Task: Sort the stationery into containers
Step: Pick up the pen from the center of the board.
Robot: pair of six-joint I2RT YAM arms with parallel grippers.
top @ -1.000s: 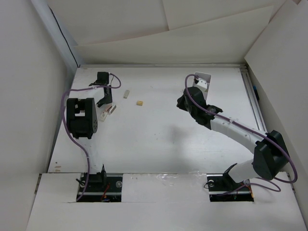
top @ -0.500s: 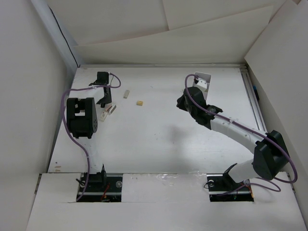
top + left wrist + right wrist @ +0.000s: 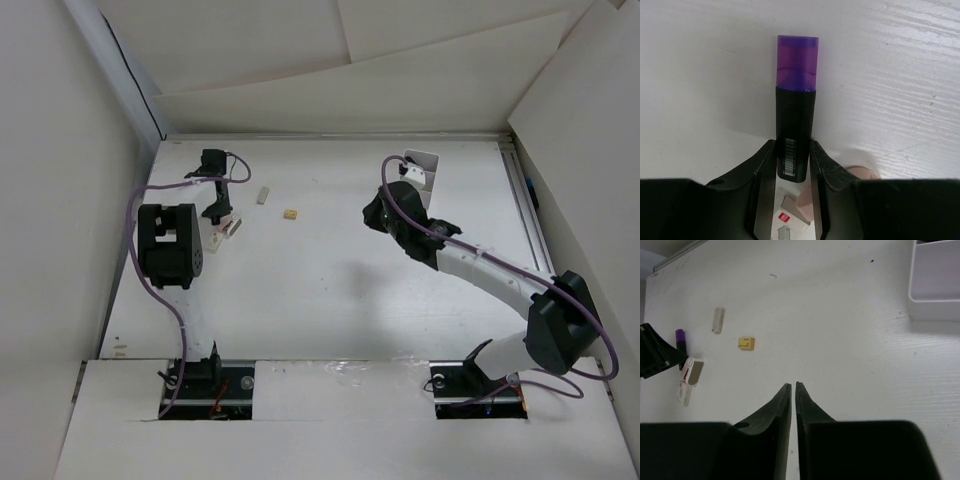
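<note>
Purple highlighter (image 3: 796, 100) sits at the far left of the surface (image 3: 840, 340), its black barrel gripped by the left pincer (image 3: 792, 152). Well to the right, the right pincer (image 3: 793, 386) is clenched on nothing near the white box (image 3: 935, 315). The tan block (image 3: 746, 343) lies between the two arms.

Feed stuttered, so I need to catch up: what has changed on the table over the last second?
The right gripper, shut and empty, drew a little to the left, away from the container. The left gripper barely shifted; it is shut on the purple marker. The yellow block and pale eraser lie where they were.
</note>
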